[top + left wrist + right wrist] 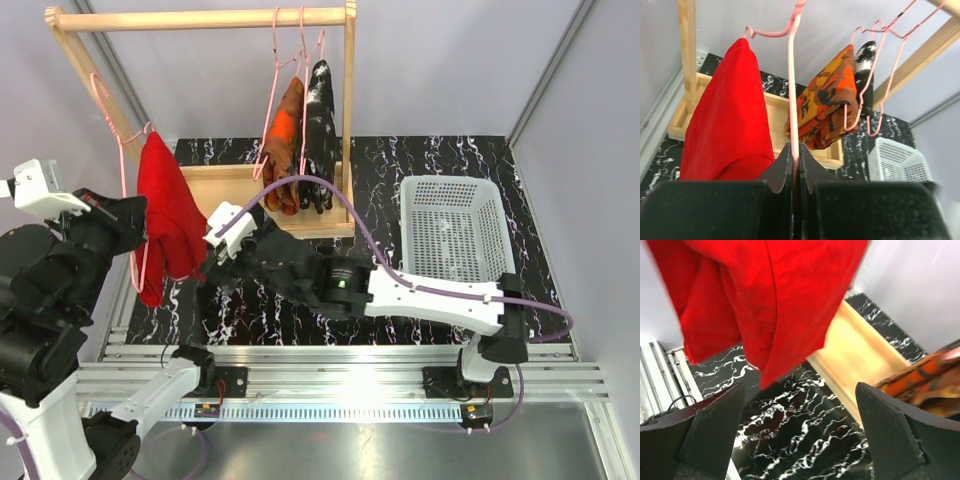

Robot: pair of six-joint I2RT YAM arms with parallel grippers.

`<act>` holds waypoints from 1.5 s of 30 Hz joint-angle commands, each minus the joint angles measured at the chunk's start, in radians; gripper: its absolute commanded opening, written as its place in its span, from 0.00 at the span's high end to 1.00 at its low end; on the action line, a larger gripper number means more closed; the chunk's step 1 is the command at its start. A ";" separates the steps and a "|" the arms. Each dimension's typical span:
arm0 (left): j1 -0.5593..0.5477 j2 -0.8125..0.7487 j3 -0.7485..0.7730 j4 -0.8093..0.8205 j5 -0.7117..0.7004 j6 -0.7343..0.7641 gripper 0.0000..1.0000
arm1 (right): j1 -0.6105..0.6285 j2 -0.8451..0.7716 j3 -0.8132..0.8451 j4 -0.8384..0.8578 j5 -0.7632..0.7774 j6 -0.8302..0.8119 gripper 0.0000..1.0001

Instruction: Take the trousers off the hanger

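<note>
The red trousers [165,215] hang over a pink wire hanger [128,150] held off the rack at the left. My left gripper [128,222] is shut on that hanger's wire [793,100], with the red trousers [727,120] just right of the jaws. My right gripper [205,262] is open just right of and below the red trousers' hem [765,305], nothing between its fingers [712,427]. The orange-brown patterned trousers [283,145] and the black trousers with white splashes [321,125] hang on pink hangers from the wooden rack [200,20].
A white perforated basket [455,245] stands at the right on the black marbled table [400,170]. The rack's wooden base [215,185] lies behind the grippers. Grey walls close in the left, back and right.
</note>
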 commanded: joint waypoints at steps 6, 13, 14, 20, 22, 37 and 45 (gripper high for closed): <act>0.001 -0.061 -0.005 0.291 0.117 -0.130 1.00 | 0.004 0.101 0.059 0.177 0.048 0.106 0.00; 0.001 -0.066 -0.028 0.335 0.178 -0.203 1.00 | -0.001 0.179 0.135 0.206 0.148 0.023 0.01; 0.001 -0.064 -0.025 0.337 0.183 -0.213 1.00 | -0.002 0.198 0.151 0.209 0.160 0.000 0.01; 0.001 -0.064 0.018 0.328 0.209 -0.222 1.00 | -0.028 0.233 0.161 0.279 0.182 -0.076 0.02; 0.001 -0.060 0.047 0.311 0.218 -0.217 1.00 | -0.029 0.238 0.162 0.298 0.165 -0.126 0.10; 0.001 -0.014 0.103 0.207 0.226 -0.130 1.00 | -0.024 0.258 0.294 0.187 0.037 -0.333 0.84; 0.001 -0.050 -0.032 0.053 0.087 0.027 1.00 | -0.027 0.225 0.334 0.209 0.162 -0.457 1.00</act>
